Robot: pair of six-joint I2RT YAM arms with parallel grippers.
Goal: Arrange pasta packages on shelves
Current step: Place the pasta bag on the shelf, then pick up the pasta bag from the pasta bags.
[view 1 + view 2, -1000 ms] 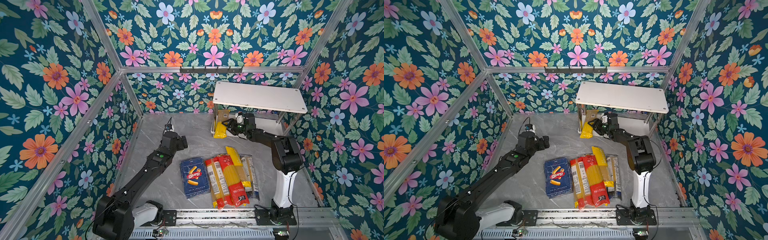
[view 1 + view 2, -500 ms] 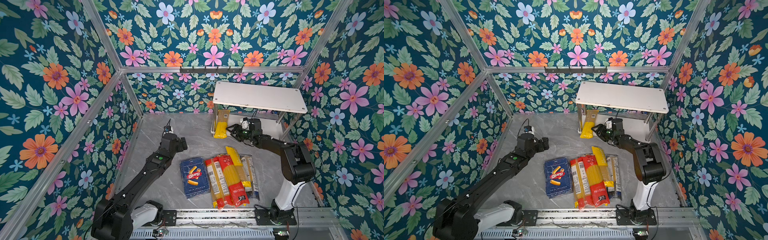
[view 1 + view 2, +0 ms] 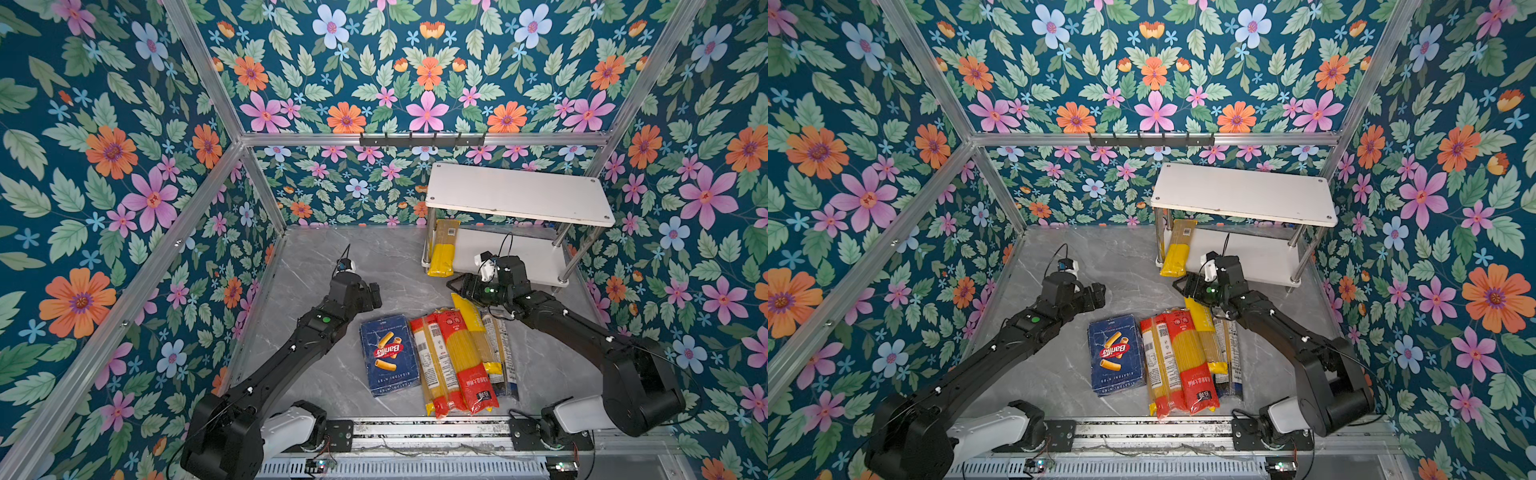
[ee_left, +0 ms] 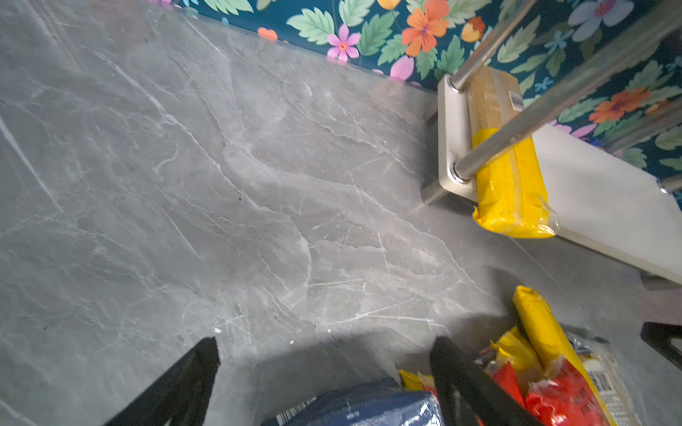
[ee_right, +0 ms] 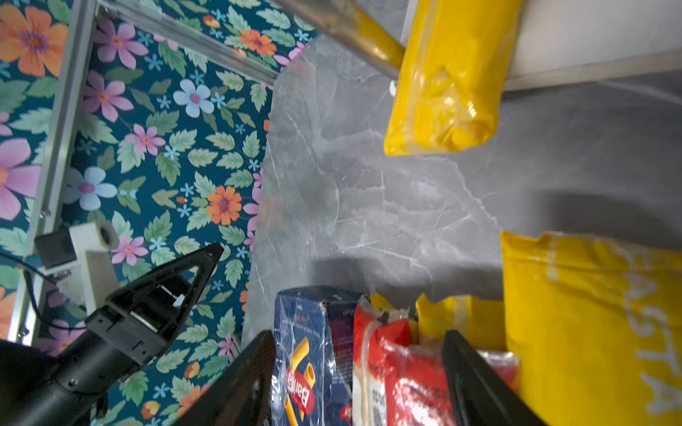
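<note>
The shelves (image 3: 519, 195) stand at the back right, two white boards on chrome posts. One yellow spaghetti bag (image 3: 442, 253) lies at the left end of the lower board (image 4: 598, 206), its end sticking out over the front edge. The other pasta packages lie side by side on the floor: a blue Barilla pack (image 3: 388, 353), a yellow-and-red bag (image 3: 432, 361), a red bag (image 3: 461, 357), a yellow bag (image 3: 478, 328) and a clear one (image 3: 498, 353). My right gripper (image 3: 455, 286) hangs open and empty over the far end of this row. My left gripper (image 3: 374, 295) is open and empty beyond the Barilla pack (image 4: 361, 405).
A black hook rail (image 3: 422, 139) hangs on the back wall above the shelves. Floral walls with aluminium posts close in the grey marble floor (image 3: 374, 257) on three sides. A metal rail (image 3: 415, 430) carrying both arm bases runs along the front edge.
My right gripper has drawn back from the lower shelf toward the front, leaving the yellow bag lying there. The left arm has hardly moved.
</note>
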